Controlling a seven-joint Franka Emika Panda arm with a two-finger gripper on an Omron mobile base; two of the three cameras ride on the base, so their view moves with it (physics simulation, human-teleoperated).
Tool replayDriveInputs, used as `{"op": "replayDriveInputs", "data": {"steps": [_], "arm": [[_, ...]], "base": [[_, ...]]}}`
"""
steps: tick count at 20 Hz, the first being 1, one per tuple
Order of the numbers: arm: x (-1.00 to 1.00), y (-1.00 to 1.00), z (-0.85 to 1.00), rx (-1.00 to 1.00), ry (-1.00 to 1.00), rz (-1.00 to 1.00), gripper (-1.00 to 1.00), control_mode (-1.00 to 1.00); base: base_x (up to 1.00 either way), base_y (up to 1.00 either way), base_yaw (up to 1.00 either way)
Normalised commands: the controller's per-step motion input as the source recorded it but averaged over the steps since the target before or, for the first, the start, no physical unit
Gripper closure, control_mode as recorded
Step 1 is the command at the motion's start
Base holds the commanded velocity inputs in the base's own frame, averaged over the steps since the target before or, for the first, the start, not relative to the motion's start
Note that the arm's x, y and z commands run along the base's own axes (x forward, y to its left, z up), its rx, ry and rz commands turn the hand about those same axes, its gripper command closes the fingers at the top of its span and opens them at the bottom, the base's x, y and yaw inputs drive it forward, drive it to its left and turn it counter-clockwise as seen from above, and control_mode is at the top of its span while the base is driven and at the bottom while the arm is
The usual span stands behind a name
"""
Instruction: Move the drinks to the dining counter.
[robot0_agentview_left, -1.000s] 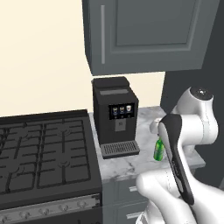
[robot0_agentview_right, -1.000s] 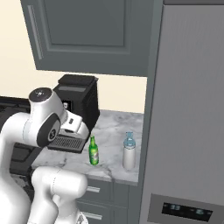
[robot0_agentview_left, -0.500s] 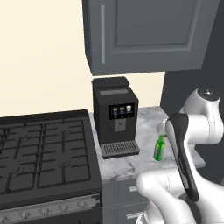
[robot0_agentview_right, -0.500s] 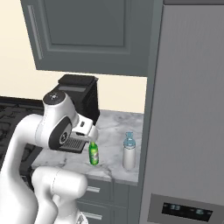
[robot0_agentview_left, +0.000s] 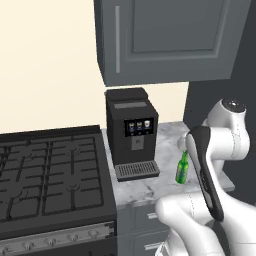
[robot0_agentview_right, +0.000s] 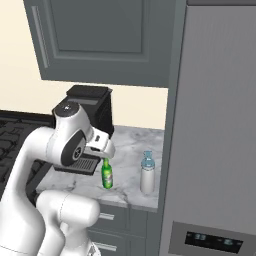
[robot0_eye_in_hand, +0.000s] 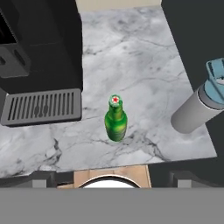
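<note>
Looking down from above the bench, the jaws hang over the green bottle (robot0_eye_in_hand: 116, 124) and have hold of nothing; the fingertips themselves are hidden at the bottom of the hand view, so how far apart they stand cannot be told. In the right base view the hand (robot0_agentview_right: 102, 146) sits just above the bottle's cap, apart from it.

Directly below the jaws, the green bottle stands upright on the marble bench (robot0_eye_in_hand: 144, 83), free on every side. It reads as glass: stiff, smooth, likely slippery, and breakable if dropped or knocked over. It looks small and light, yet tall for its base, so a sideways nudge could tip it. The best hold is probably across the round body just under the shoulder, or on the neck, with the jaws closing squarely from 2 opposite sides.

Beyond it to one side, well apart, stands a pale cylinder with a bluish cap (robot0_eye_in_hand: 202, 106), close to the dark wall of the fridge (robot0_agentview_right: 215, 125). To the other side, near the bottle but not touching, lies the drip tray (robot0_eye_in_hand: 41, 106) of the black coffee machine (robot0_agentview_left: 131, 132). Farther off past the machine is the stove (robot0_agentview_left: 50, 180). The dining counter cannot be made out from here.
</note>
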Motion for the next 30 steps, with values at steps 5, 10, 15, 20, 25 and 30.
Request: {"op": "replayDriveInputs", "data": {"steps": [5, 10, 15, 20, 25, 30], "arm": [[0.07, -0.03, -0.01, 0.0, 0.0, 0.0, -1.0, -1.0], [0.0, 0.0, -0.14, 0.0, 0.0, 0.0, -1.0, -1.0], [0.0, 0.0, -0.31, 0.0, 0.0, 0.0, -1.0, -1.0], [0.0, -0.02, -0.28, 0.0, 0.0, 0.0, -1.0, -1.0], [0.0, 0.0, -0.21, 0.0, 0.0, 0.01, -1.0, -1.0], [0.01, -0.02, -0.08, 0.0, -0.01, 0.01, -1.0, -1.0]], "base": [[0.0, 0.0, 0.0], [0.0, 0.0, 0.0], [0.0, 0.0, 0.0], [0.0, 0.0, 0.0], [0.0, 0.0, 0.0], [0.0, 0.0, 0.0]]}}
